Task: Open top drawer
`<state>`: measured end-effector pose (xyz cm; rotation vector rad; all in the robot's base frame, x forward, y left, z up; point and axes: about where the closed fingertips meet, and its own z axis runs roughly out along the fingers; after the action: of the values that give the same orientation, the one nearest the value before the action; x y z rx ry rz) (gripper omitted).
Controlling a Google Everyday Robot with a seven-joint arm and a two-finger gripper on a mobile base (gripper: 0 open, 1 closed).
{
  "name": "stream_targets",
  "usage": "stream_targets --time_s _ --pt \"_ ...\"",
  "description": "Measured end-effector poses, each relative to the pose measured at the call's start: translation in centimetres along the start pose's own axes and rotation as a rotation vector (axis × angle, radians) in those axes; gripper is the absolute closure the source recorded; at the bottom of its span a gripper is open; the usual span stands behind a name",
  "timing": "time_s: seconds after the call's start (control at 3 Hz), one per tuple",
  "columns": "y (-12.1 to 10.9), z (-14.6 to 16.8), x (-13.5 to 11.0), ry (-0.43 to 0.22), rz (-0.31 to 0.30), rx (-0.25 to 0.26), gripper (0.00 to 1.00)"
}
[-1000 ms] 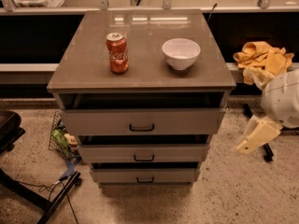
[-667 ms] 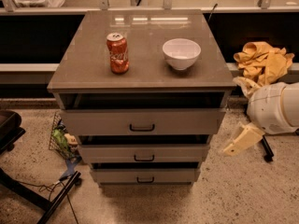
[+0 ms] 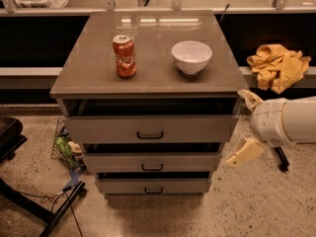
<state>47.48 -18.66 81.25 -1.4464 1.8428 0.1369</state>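
Hovering tool (image 3: 237, 127) just beside top drawer (image 3: 187, 129)

The gripper (image 3: 248, 126) sits right of the top drawer (image 3: 108, 129) (can (image 3: 124, 56) left of bowl (image 3: 191, 56) on the cabinet (image 3: 153, 80)).

We lose the arm (image 3: 291, 122) at the frame's right edge. Its gripper (image 3: 239, 127) sits below the bench's (image 3: 94, 68) front-right corner, fingers spread. The top drawer (image 3: 150, 128) interior is mostly hidden under the front edge. We can't identify the clutter (image 3: 66, 149) below the left edge.
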Motion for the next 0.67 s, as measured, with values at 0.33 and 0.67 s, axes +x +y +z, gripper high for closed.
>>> stream_targets --time_s 0.33,0.67 --pt "0.8 1.7 0.0 -0.006 0.000 -0.021 0.00" --pt "2.6 6.2 0.3 -0.034 -0.009 -0.064 0.00"
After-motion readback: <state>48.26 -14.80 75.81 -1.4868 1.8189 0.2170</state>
